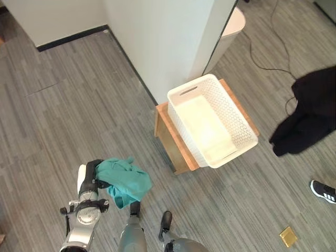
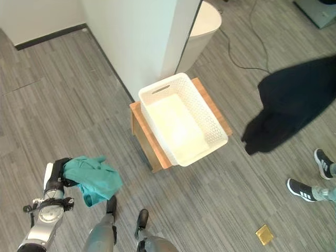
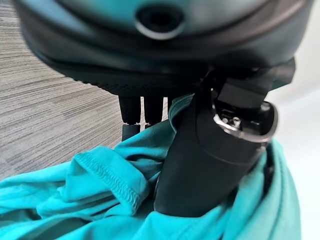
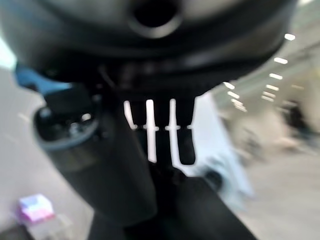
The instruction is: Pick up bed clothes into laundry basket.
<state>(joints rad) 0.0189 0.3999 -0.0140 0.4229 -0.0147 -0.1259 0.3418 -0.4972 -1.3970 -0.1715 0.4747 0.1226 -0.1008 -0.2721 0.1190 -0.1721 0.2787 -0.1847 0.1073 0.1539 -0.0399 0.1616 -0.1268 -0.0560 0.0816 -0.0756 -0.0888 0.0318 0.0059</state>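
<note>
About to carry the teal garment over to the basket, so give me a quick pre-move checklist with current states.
1. Left hand curled on the teal garment: ok.
2. Garment off the floor, hanging from the hand: ok.
3. White laundry basket upright on the wooden stand, nothing inside: ok.
4. Floor between hand and basket free of things: ok.
5. Right hand free, fingers closed: ok.
6. Black garment and a person's shoes past the basket, on its right: not ok, keep clear.

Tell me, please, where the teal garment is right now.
The teal garment is bunched in the left hand, low on the robot's left, above the floor and short of the white laundry basket.
</note>
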